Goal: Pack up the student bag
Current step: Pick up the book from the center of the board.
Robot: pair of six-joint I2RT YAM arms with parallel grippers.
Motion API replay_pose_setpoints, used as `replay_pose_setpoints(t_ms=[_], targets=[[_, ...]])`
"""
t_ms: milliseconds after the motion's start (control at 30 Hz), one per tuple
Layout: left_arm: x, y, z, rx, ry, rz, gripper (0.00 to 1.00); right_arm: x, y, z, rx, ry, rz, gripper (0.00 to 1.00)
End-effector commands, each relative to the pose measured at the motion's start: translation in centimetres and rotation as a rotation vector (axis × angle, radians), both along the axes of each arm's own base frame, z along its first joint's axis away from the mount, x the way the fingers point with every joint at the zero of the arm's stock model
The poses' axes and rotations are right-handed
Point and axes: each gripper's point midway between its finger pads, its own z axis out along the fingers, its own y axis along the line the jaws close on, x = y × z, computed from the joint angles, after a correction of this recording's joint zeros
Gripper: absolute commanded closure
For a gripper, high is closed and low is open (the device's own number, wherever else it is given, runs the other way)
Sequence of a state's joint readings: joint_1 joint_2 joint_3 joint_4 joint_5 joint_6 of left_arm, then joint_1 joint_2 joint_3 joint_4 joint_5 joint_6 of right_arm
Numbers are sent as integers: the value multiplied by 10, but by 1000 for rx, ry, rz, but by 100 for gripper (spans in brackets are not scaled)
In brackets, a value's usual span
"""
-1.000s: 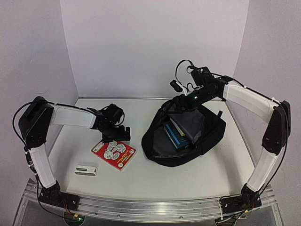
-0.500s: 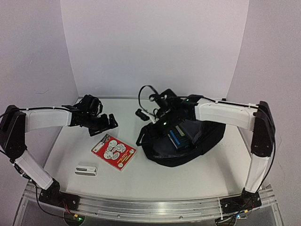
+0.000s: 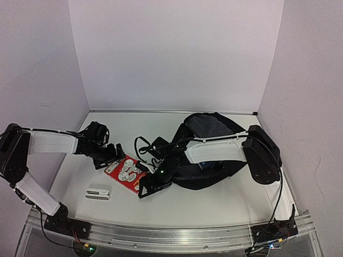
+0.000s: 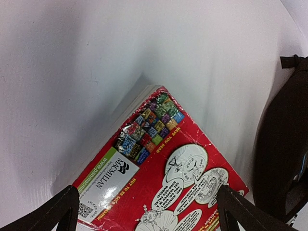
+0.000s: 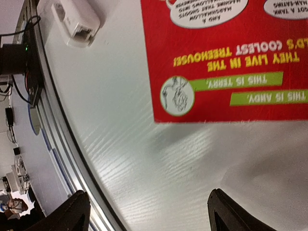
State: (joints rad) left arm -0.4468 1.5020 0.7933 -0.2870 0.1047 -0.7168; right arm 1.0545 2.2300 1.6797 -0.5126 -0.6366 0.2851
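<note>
The student bag [image 3: 214, 126], a big black backpack, lies at the right middle of the table, and my right arm reaches across it. Left of it a red paperback book [image 3: 127, 170] lies flat. My left gripper [image 3: 111, 156] hangs open at the book's far-left end, and in the left wrist view its fingers straddle the red cover [image 4: 163, 178], with the bag [image 4: 284, 144] at the right edge. My right gripper [image 3: 153, 187] is open low over the table at the book's near-right corner. In the right wrist view the book [image 5: 226, 57] lies just beyond the empty jaws.
A small white boxy item [image 3: 98, 192] lies near the front left, seen too in the right wrist view as the white item [image 5: 74, 19]. The table's metal front rail [image 5: 48, 120] runs close to the right gripper. White walls enclose the back and sides.
My right arm has swung from the bag's opening leftward and down to the table beside the book. My left gripper drew back left, then settled over the book's far end.
</note>
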Motion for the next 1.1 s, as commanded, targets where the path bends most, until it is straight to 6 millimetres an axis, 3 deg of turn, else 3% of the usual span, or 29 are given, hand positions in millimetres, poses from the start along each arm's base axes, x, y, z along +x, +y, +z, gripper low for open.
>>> replay_pose_setpoints(t_ms=[0,233,467,667,800,900,1067], targets=[[12,0,-2,-37,-26,8,0,24,23,-8,27,-27,-69,16],[13,2,-27,-46,9,0,0,54,27,-22,11,-86,-110,17],[3,-1,-40,-85,35,-14,1,90,7,-52,-35,-34,-206,25],[-10,-19,-9,-208,-47,-118,10,113,7,-47,-14,-91,-206,34],[-16,-31,26,-300,-138,-192,23,124,13,-43,19,-93,-207,37],[-18,-41,57,-381,-215,-233,33,125,18,-41,37,-79,-200,39],[-18,-49,90,-454,-303,-272,48,121,21,-39,55,-57,-189,41]])
